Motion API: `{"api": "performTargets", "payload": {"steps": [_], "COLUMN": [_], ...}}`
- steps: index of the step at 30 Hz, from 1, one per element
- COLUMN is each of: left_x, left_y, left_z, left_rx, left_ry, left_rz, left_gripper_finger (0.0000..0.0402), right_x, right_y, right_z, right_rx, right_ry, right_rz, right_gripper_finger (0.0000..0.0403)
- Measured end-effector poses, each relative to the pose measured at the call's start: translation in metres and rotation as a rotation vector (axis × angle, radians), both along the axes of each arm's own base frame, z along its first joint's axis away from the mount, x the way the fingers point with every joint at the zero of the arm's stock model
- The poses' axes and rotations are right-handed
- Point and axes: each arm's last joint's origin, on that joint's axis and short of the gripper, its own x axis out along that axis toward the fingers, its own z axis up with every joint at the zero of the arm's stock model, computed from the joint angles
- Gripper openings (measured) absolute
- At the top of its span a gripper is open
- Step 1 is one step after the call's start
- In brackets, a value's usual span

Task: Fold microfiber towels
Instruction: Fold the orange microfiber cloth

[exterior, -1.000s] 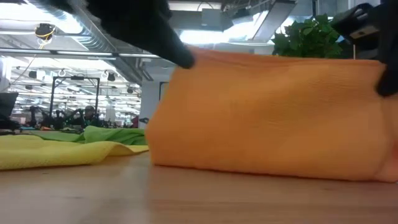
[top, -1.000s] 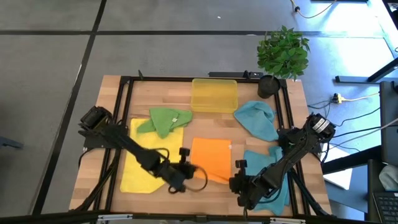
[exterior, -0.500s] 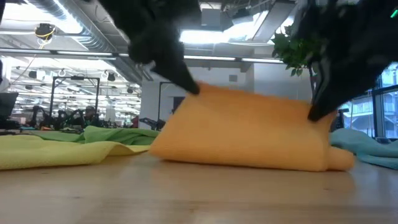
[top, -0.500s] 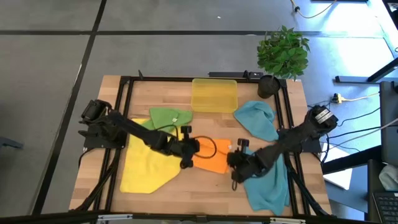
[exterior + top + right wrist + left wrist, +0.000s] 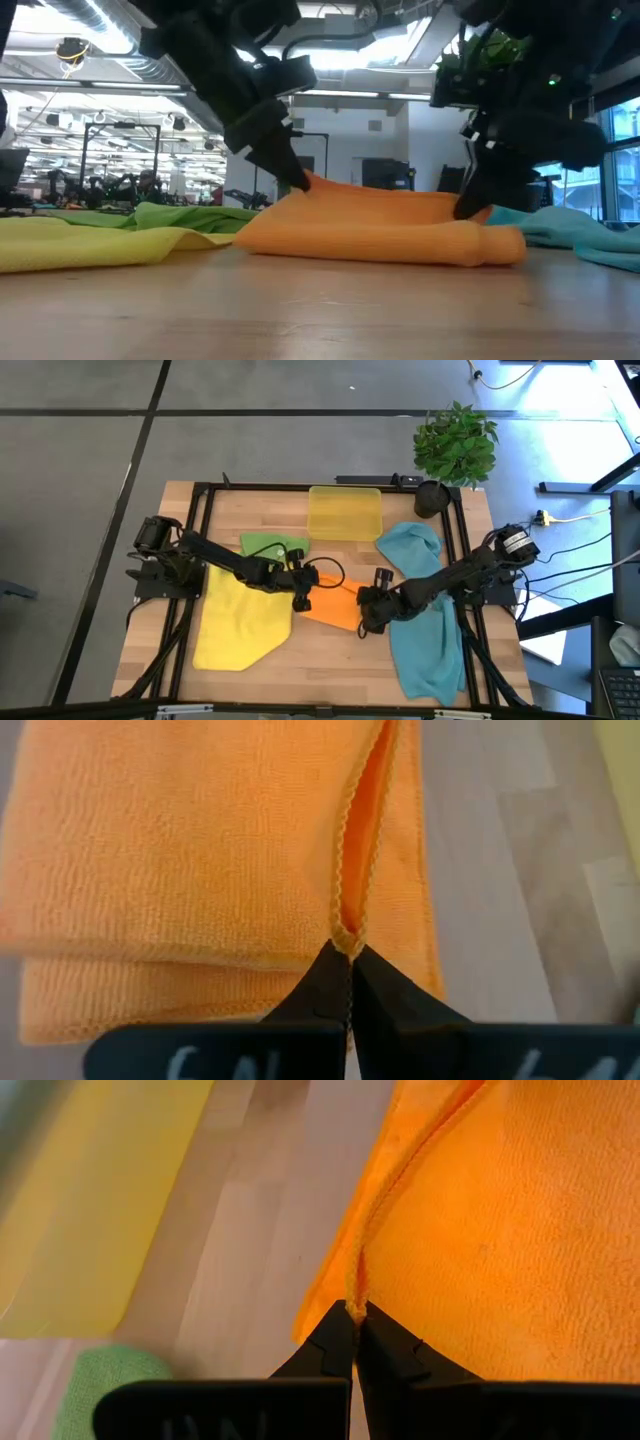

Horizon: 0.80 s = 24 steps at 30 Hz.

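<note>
From above, the orange towel (image 5: 335,607) lies folded near the middle of the wooden surface (image 5: 280,670), with one gripper at each of its far corners. The left gripper (image 5: 301,600) is pinched on the corner toward the yellow towel (image 5: 235,625), and the right gripper (image 5: 366,622) is pinched on the corner toward the big teal-blue towel (image 5: 428,645). The green towel (image 5: 262,546) sits crumpled just behind the left arm, a second teal-blue towel (image 5: 415,552) lies near the potted plant (image 5: 455,445), and the translucent yellow tray (image 5: 345,512) rests at the back edge.

At table height, the orange towel (image 5: 385,230) is a low, doubled-over mound – both grippers come down onto its upper layer, the left gripper (image 5: 300,185) on one end and the right gripper (image 5: 468,208) on the other. The yellow towel (image 5: 100,245) and green towel (image 5: 185,215) lie flat off to the side, a teal-blue towel (image 5: 590,235) on the opposite side.

In the left wrist view, the left gripper (image 5: 354,1320) is closed tight on the hemmed edge of the orange towel (image 5: 500,1230), with bare wood and the translucent yellow tray (image 5: 110,1200) beside it.

In the right wrist view, the right gripper (image 5: 347,960) is likewise closed – clamped on the two stacked hems of the orange towel (image 5: 180,850), whose layers lie folded one over the other.
</note>
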Motion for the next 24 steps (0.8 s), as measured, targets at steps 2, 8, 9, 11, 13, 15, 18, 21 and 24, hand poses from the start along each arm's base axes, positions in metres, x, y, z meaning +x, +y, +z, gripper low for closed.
{"api": "performTargets", "payload": {"steps": [2,8,9,11,13,15,18,21,24], "left_x": [0.0,0.002,0.002,0.002,0.002,0.002,0.002,0.002,0.002], "left_y": [0.003,0.013,0.014,0.017,0.018,0.019,0.019,0.019,0.02], "left_z": [0.0,-0.001,-0.001,-0.001,-0.001,-0.002,-0.002,-0.002,-0.001], "left_rx": [0.006,0.005,0.0,-0.002,-0.013,-0.013,-0.01,-0.009,0.019], "left_ry": [-0.001,-0.002,-0.001,0.002,0.004,0.01,0.013,0.013,0.011], "left_rz": [0.013,0.042,0.043,0.048,0.039,0.024,0.019,0.019,0.04], "left_gripper_finger": [0.0,0.0,0.0,0.0001,0.0004,0.0013,0.0035,0.0063,0.0084], "right_x": [0.001,0.004,0.004,0.004,0.003,0.003,0.003,0.003,0.003], "right_y": [-0.004,-0.014,-0.016,-0.018,-0.019,-0.019,-0.019,-0.019,-0.019], "right_z": [0.0,0.0,0.0,-0.001,-0.001,-0.001,-0.001,-0.001,0.0], "right_rx": [-0.004,0.003,0.002,0.009,0.017,0.02,0.02,0.019,0.018], "right_ry": [-0.001,-0.004,0.0,0.01,0.011,0.014,0.014,0.016,0.018], "right_rz": [-0.018,-0.074,-0.078,-0.084,-0.105,-0.11,-0.11,-0.11,-0.108], "right_gripper_finger": [0.0001,0.0004,0.0005,0.0006,0.0006,0.0009,0.0025,0.0058,0.0097]}}
